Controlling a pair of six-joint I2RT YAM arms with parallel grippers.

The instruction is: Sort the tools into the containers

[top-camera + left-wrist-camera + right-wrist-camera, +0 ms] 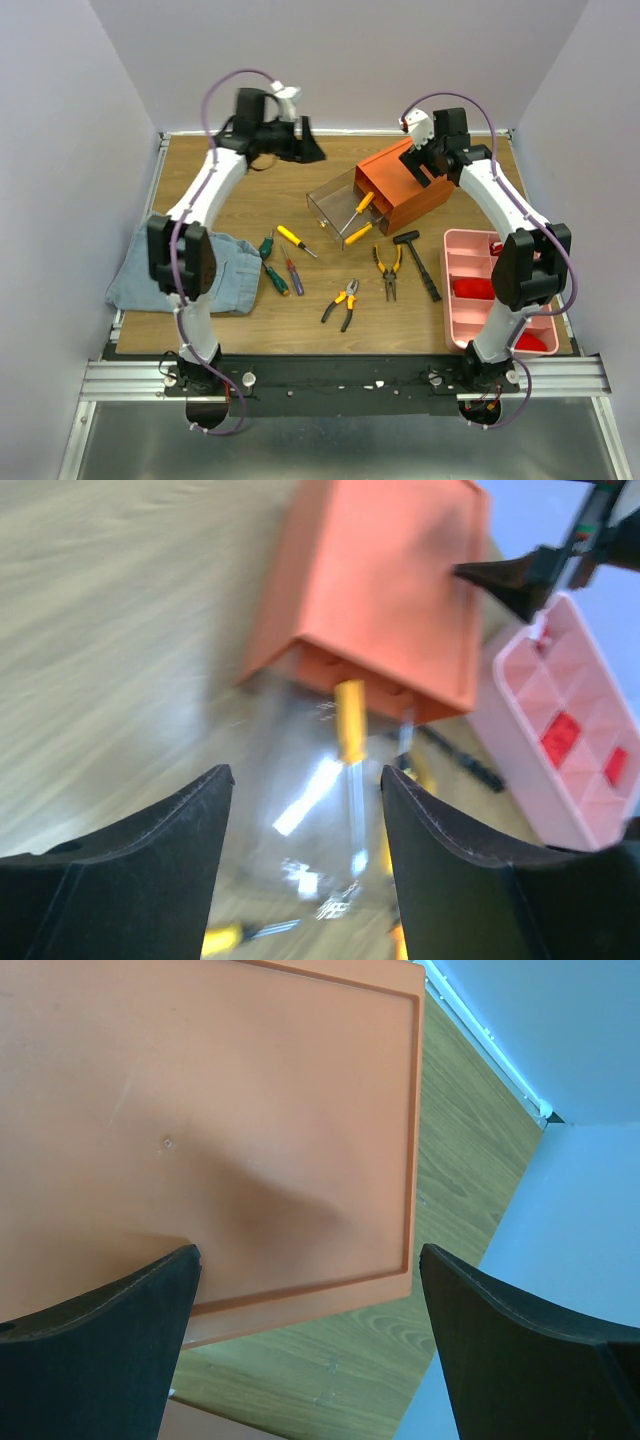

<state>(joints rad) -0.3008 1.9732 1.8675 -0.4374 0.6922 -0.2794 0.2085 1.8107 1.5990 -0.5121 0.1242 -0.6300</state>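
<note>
The orange cabinet [408, 186] stands at the back centre-right with one clear drawer [333, 203] pulled out to its left. A yellow-handled screwdriver [363, 203] lies in that drawer, and another [357, 234] lies at its front edge. On the table lie a yellow screwdriver [296, 239], two green ones [266, 244] [275, 281], a red-blue one [292, 272], two pliers [343, 303] [388, 270] and a black hammer [418, 262]. My left gripper [306, 146] [305, 810] is open and empty, above and behind the drawer [300, 830]. My right gripper [420, 165] [310, 1280] is open and empty, just over the cabinet's top [220, 1110].
A pink compartment tray [470, 255] with red parts stands at the right, also in the left wrist view [570, 680]. A blue cloth [215, 275] lies at the left under the left arm. The table's back edge and wall are close behind both grippers.
</note>
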